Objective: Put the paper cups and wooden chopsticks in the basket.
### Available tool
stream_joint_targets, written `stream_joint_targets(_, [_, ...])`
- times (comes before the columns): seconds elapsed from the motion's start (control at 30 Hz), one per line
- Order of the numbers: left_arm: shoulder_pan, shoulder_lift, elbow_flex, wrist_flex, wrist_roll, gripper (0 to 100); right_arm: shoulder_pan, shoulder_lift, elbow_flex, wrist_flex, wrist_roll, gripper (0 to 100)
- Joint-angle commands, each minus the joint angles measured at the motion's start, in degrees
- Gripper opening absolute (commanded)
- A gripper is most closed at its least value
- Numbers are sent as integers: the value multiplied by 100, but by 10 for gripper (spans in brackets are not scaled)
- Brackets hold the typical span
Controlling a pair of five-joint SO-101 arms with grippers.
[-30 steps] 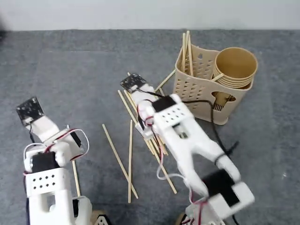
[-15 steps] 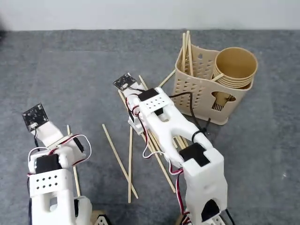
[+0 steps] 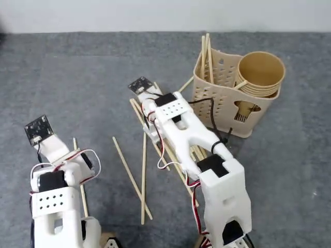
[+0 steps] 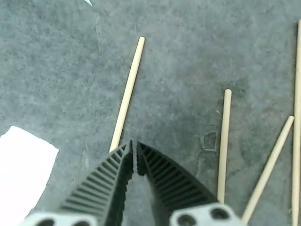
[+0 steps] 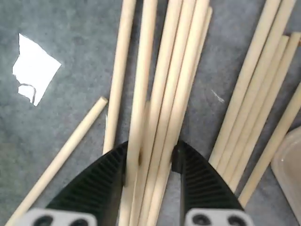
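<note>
Since 1 s ago your right arm has folded back in and swung its wrist over the pile. The right gripper (image 5: 150, 151) now sits low w/ its jaws either side of a bundle of chopsticks (image 5: 162, 89), still closing, so it looks about to clamp on approx three or four sticks. Your left arm barely shifted. The left gripper (image 4: 134, 149) hangs over the grey mat (image 3: 77, 77), jaws all but closed, nothing btwn them, w/ a single chopstick (image 4: 128, 92) running out from just beside its tips.

For you: the grasp isn't made yet, so finish closing first, then lift + carry to the basket (image 3: 220, 101) is prob next. More loose chopsticks (image 3: 129, 173) lie on the mat, so you're not near done.

The basket has two compartments. The one nearer the pile holds a few upright chopsticks (image 3: 206, 54) poking over the rim, and the other a nested stack of paper cups (image 3: 261, 70)
</note>
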Motion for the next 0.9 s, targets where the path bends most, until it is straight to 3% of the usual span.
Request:
stream_joint_targets(0.0, [-26,-167,-31,-79,-18,12,-13,13,-123,75,237,86])
stream_joint_targets(0.13, [-35,-167,-31,-79,-18,12,66,13,-290,75,413,19])
stream_joint_targets(0.87, [-35,-176,48,-105,-26,13,233,13,-2224,2026,949,8])
